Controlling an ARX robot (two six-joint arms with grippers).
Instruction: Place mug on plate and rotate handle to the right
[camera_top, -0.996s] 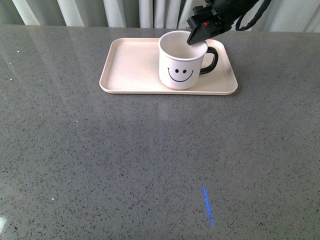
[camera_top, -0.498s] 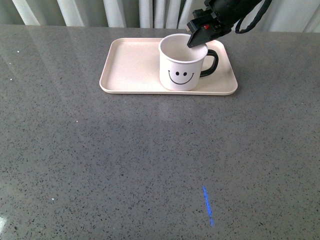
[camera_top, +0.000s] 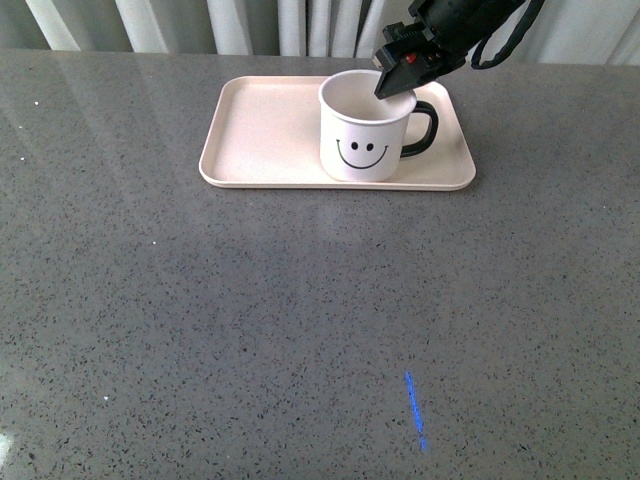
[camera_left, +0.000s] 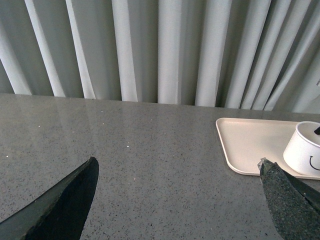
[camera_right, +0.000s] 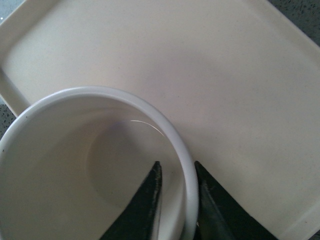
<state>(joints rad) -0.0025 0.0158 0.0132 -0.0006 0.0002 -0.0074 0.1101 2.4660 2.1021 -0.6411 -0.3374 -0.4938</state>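
The white mug (camera_top: 362, 140) with its black smiley stands upright on the right half of the pale pink plate (camera_top: 262, 130). Its black handle (camera_top: 424, 127) sticks out to the right. My right gripper (camera_top: 392, 84) comes down from the back right and is shut on the mug's rim (camera_right: 182, 150), one finger inside the cup and one outside, close to the handle side. My left gripper (camera_left: 177, 170) is open over bare table, well left of the plate (camera_left: 250, 145); the mug (camera_left: 303, 150) shows at that view's edge.
The grey speckled table (camera_top: 300, 330) stretches wide in front of the plate. Pale curtains (camera_left: 160, 50) hang behind its far edge. A short blue light streak (camera_top: 415, 410) lies on the near table surface.
The mug has settled slightly lower and to the right on the plate, with my right gripper following it. The handle stays pointing right.
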